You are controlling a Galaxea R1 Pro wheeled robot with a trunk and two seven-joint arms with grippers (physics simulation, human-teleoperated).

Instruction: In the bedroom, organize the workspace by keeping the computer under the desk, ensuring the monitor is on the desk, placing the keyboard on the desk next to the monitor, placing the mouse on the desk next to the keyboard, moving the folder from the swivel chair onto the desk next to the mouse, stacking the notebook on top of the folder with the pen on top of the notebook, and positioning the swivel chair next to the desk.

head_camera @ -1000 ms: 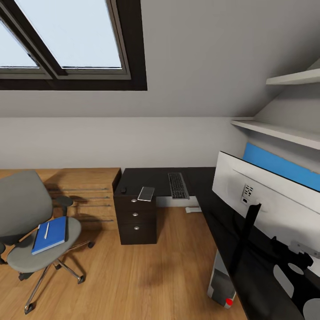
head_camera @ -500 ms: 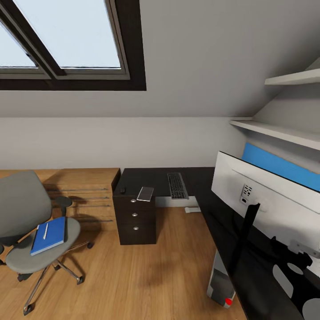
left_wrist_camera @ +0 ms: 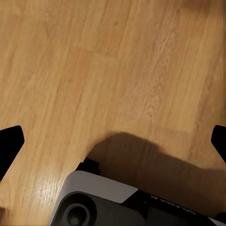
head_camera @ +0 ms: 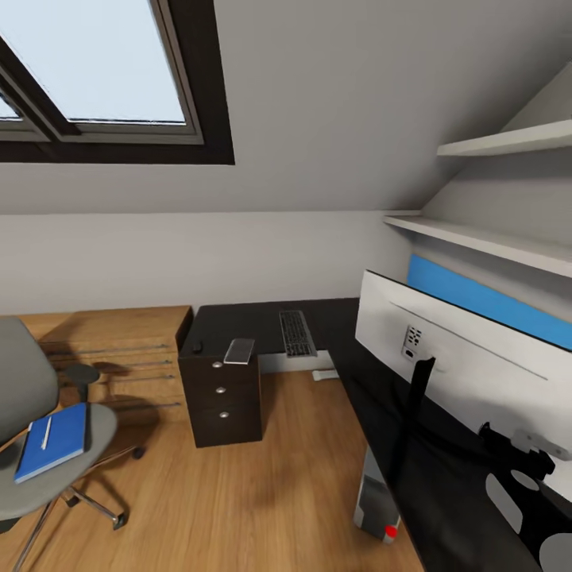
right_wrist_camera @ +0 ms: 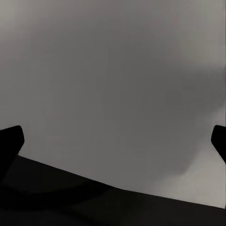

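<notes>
Grey keyboard (head_camera: 296, 333) lengthwise toward wall (head_camera: 199, 254)

Walls: sloped grey ceiling wall (head_camera: 334, 103) is seen above a low pale knee wall (head_camera: 159, 258).
Window: a dark-framed skylight (head_camera: 95, 71) is set in the slope, with pale sky shown through it.
Floor: light wood planks (head_camera: 238, 500) are laid throughout, and the same planks (left_wrist_camera: 94, 70) are seen from the left wrist.
Furniture: a light wooden dresser (head_camera: 119, 357) is placed against the knee wall; two pale shelves (head_camera: 492, 238) are fixed at the right.
Light: soft, even daylight is cast; faint shadows are thrown on the floor.
</notes>
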